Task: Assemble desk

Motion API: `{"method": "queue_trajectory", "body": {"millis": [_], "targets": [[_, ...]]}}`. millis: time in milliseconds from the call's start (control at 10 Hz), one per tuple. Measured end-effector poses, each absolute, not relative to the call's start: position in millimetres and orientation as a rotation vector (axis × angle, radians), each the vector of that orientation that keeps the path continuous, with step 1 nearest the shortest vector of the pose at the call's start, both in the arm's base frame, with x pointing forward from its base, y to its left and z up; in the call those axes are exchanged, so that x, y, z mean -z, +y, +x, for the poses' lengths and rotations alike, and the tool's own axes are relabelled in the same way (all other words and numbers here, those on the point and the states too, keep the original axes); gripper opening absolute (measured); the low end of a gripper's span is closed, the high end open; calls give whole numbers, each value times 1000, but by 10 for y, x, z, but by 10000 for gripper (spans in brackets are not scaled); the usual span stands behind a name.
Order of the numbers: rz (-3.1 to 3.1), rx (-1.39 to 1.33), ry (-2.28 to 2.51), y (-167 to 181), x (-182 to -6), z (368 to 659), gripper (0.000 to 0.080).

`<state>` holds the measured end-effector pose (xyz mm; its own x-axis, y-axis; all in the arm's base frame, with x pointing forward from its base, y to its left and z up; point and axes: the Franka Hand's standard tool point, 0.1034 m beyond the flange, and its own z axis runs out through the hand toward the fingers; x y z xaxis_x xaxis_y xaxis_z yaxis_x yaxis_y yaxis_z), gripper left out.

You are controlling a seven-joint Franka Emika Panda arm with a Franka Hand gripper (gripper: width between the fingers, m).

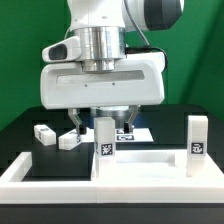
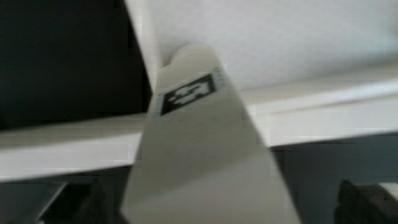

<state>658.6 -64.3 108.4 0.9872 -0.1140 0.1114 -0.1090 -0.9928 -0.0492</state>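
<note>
fingers [image 1: 78, 120]: apart, flanking an upright leg block [image 1: 104, 138] without touching | block stands on the white tabletop panel [image 1: 150, 158]

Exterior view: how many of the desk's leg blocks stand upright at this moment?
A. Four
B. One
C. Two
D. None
C: one upright leg block stands near the middle and a second upright leg block stands at the exterior view's right, while a lying leg block and another lying leg block rest on their sides on the black table.
</note>
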Motion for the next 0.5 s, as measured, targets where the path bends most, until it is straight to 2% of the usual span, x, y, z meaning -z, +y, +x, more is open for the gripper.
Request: {"method": "queue_trajectory", "body": {"millis": [500], "targets": [[-3097,188,174,-630,-1079,6594,648]]}}
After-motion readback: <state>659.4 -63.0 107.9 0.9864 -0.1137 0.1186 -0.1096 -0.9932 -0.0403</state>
